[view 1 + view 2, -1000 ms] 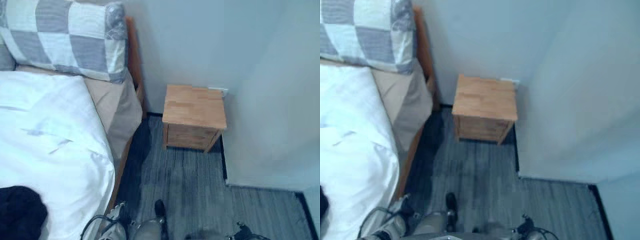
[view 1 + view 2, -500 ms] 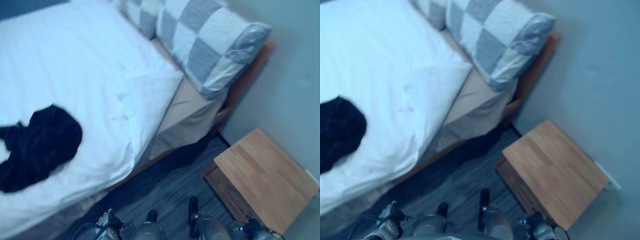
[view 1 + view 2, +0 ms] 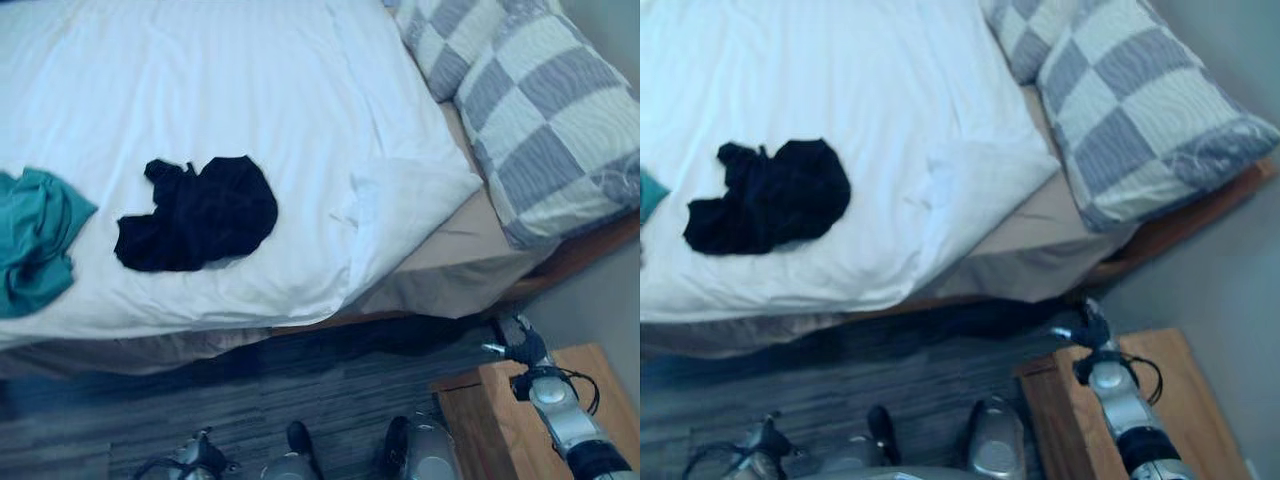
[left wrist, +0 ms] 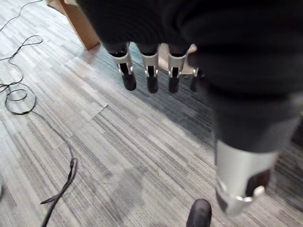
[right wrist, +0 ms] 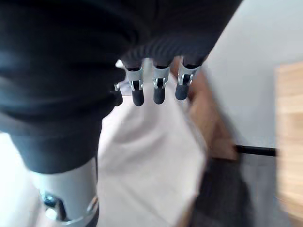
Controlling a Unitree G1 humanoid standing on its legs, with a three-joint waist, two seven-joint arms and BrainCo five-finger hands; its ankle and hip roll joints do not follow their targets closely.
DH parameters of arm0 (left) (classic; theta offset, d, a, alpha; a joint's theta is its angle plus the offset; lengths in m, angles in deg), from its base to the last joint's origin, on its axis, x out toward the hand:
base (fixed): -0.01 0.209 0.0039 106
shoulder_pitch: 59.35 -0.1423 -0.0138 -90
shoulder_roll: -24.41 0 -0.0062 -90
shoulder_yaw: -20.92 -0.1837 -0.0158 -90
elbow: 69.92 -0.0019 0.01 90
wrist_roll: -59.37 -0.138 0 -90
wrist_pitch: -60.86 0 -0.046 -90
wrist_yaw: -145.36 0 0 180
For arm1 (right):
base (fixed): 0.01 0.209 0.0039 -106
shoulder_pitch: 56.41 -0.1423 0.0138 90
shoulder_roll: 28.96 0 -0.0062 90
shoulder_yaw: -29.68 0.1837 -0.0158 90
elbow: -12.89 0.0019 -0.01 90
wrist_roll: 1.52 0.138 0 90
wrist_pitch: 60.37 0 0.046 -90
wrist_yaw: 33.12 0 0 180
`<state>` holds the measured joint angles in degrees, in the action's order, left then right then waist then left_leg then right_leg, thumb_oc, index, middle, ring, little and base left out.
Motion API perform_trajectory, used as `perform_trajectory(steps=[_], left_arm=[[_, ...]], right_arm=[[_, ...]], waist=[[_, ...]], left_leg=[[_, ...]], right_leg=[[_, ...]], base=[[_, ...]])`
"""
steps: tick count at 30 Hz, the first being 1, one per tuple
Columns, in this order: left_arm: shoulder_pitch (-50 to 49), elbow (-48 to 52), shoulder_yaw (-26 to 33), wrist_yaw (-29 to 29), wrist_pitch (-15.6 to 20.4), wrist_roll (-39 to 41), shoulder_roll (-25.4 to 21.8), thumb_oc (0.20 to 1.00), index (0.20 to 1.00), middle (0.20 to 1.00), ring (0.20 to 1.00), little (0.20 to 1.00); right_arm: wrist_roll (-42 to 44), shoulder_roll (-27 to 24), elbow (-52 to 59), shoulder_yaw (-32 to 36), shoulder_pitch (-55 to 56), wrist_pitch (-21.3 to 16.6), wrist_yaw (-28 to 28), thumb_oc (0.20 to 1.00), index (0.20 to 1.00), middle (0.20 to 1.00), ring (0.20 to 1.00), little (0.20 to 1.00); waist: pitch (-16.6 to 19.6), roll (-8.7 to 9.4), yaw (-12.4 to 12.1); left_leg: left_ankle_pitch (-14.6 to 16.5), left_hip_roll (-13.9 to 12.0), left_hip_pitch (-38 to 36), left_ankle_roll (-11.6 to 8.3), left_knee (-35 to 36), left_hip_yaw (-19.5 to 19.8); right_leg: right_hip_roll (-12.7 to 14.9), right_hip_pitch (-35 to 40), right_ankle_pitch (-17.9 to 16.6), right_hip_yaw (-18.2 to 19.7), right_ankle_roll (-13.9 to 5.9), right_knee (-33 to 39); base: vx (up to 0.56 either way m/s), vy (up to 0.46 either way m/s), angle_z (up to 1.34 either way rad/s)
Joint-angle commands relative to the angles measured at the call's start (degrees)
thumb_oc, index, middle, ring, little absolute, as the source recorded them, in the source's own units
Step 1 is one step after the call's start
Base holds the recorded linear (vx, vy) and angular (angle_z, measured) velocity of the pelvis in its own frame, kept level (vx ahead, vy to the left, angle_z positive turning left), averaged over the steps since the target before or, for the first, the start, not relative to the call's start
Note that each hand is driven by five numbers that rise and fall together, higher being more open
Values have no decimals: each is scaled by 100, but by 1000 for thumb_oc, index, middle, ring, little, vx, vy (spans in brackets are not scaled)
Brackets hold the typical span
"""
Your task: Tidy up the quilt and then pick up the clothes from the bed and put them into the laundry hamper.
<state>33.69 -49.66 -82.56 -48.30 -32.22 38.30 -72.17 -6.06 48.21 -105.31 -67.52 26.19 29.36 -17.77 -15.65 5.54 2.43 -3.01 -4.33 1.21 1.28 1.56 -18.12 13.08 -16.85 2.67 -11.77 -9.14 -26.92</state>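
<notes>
White quilt [image 3: 200,80] covers the bed [image 3: 440,275], with two checked pillows [image 3: 545,130] at the right end. Right hand [image 5: 158,87] – fingers relaxed and straight, holding nothing – hangs off the bed's right near corner, above a wooden nightstand [image 3: 500,420]. Left hand [image 4: 149,71] hangs over the floor [image 4: 118,142], fingers likewise straight and empty. Two garments lie on the quilt: one black [image 3: 200,213], crumpled, long axis left–right; one teal [image 3: 35,235] at far left.
</notes>
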Motion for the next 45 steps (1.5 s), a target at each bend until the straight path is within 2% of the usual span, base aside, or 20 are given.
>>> perform_trajectory(steps=[1,3,4,7,13,15,17,18,19,20,26,29,30,31,33,35,36,38,39,45], left_arm=[[98,96,-146,-60,64,-79,-77,1000,1000,1000,1000,1000],[341,246,-336,-60,188,-146,-230,1000,1000,1000,1000,1000],[362,426,-388,-87,263,-67,-266,1000,1000,1000,1000,1000],[294,626,-426,-186,319,56,-232,1000,1000,1000,1000,1000],[234,839,-728,-325,395,59,-58,1000,1000,1000,1000,1000],[290,869,-939,-366,416,106,-12,1000,1000,1000,1000,1000],[317,904,-1021,-391,440,131,-11,1000,1000,1000,1000,1000],[385,892,-1151,-403,477,116,4,1000,1000,1000,1000,1000],[416,854,-1224,-397,476,105,36,1000,1000,1000,1000,1000],[435,821,-1279,-396,482,78,66,1000,1000,1000,1000,1000],[429,776,-1196,-473,422,102,235,1000,1000,1000,1000,1000],[371,700,-1007,-441,302,-72,348,1000,1000,1000,1000,1000],[344,666,-905,-421,249,-118,351,1000,1000,1000,1000,1000],[323,611,-778,-402,212,-162,340,1000,1000,1000,1000,1000],[239,572,-619,-358,146,-296,321,1000,1000,1000,1000,1000],[194,553,-532,-364,121,-358,320,1000,1000,1000,1000,1000],[131,498,-386,-335,89,-431,330,1000,1000,1000,1000,1000],[83,482,-341,-323,67,-493,331,1000,1000,1000,1000,1000],[34,480,-277,-317,51,-517,352,1000,1000,1000,1000,1000],[-206,701,-84,-275,73,-524,316,1000,1000,1000,1000,1000]], right_arm=[[-104,-611,202,209,-812,-248,424,1000,1000,1000,1000,1000],[-156,-1139,574,296,-1129,-292,538,1000,1000,1000,1000,1000],[-205,-1330,728,128,-1594,-288,577,1000,1000,1000,1000,1000],[-305,-1535,806,-357,-2428,-283,568,1000,1000,1000,1000,1000],[-325,-1410,359,-1142,-3596,-263,583,1000,1000,1000,1000,1000],[-273,-1136,-359,-1661,-4271,-215,528,1000,1000,1000,1000,1000],[-264,-1045,-682,-1835,-4525,-194,524,1000,1000,1000,1000,1000],[-272,-915,-1266,-2116,-4867,-131,479,642,642,642,642,642],[-262,-821,-1567,-2184,-4963,-100,474,347,347,347,347,347],[-297,-753,-1805,-2282,-5048,-79,448,200,200,200,200,200],[-309,-576,-1850,-2093,-4591,-17,486,200,200,200,200,200],[-210,-679,-1049,-1306,-3070,-66,546,200,200,200,200,200],[-221,-734,-796,-1008,-2579,-72,571,947,947,947,947,947],[-265,-784,-552,-689,-2069,-81,587,1000,1000,1000,1000,1000],[-477,-779,30,-57,-1018,-59,616,1000,1000,1000,1000,1000],[-558,-704,243,221,-565,-74,659,1000,1000,1000,1000,1000],[-711,-546,592,595,136,-108,679,1000,1000,1000,1000,1000],[-706,-443,731,817,482,-127,680,1000,1000,1000,1000,1000],[-468,-175,801,1117,987,-197,691,1000,1000,1000,1000,1000],[-633,111,920,1889,1774,-32,1008,1000,1000,1000,1000,1000]], waist=[[-256,-168,-41],[-222,-75,-64],[-257,-37,-148],[-333,-119,-224],[-421,-338,-376],[-491,-484,-479],[-523,-534,-504],[-563,-607,-529],[-576,-640,-525],[-580,-667,-517],[-536,-653,-416],[-424,-542,-208],[-383,-508,-150],[-337,-466,-84],[-242,-400,4],[-193,-373,58],[-117,-331,162],[-73,-304,211],[-37,-257,329],[75,-141,500]], left_leg=[[473,-265,48,-412,-64,283],[597,-111,154,-490,-153,672],[612,-104,322,-507,-309,750],[590,-207,491,-563,-473,743],[340,-326,566,-676,-191,822],[177,-365,653,-727,-33,868],[126,-376,701,-740,10,884],[66,-391,732,-760,87,902],[35,-395,728,-769,121,901],[-1,-402,713,-784,164,900],[-61,-439,619,-820,260,875],[7,-451,484,-816,297,797],[35,-452,433,-812,308,768],[72,-451,370,-804,311,743],[135,-445,245,-789,324,683],[169,-436,184,-781,333,650],[225,-431,83,-770,343,596],[255,-430,28,-765,344,556],[299,-434,-55,-757,344,479],[378,-437,-148,-730,344,380]], right_leg=[[-158,632,63,340,-322,1252],[-131,800,-160,821,-383,2375],[-89,768,-346,796,-376,2436],[-174,669,-441,730,-308,2510],[-301,623,-446,584,-229,2723],[-351,509,-439,547,-197,2703],[-369,440,-428,539,-181,2670],[-409,374,-394,541,-147,2616],[-425,364,-391,542,-141,2610],[-442,384,-384,530,-136,2631],[-484,497,-401,501,-130,2743],[-460,613,-442,517,-163,2837],[-448,655,-456,526,-173,2869],[-434,695,-472,531,-185,2885],[-410,786,-480,526,-212,2913],[-406,821,-487,535,-224,2923],[-390,880,-496,560,-240,2948],[-374,906,-505,581,-257,2957],[-368,945,-513,616,-271,2966],[-344,956,-533,670,-316,2979]], base=[[160,-204,99],[209,-296,145],[195,-345,169],[60,-145,40],[55,-114,-5],[-5,-72,4],[-32,-49,3],[-40,-36,7],[-26,-18,9],[0,0,0],[-20,11,5],[-8,19,3],[0,0,0],[0,0,0],[33,24,-12],[44,29,-18],[49,34,-19],[41,52,-13],[42,72,-22],[23,42,-27]])
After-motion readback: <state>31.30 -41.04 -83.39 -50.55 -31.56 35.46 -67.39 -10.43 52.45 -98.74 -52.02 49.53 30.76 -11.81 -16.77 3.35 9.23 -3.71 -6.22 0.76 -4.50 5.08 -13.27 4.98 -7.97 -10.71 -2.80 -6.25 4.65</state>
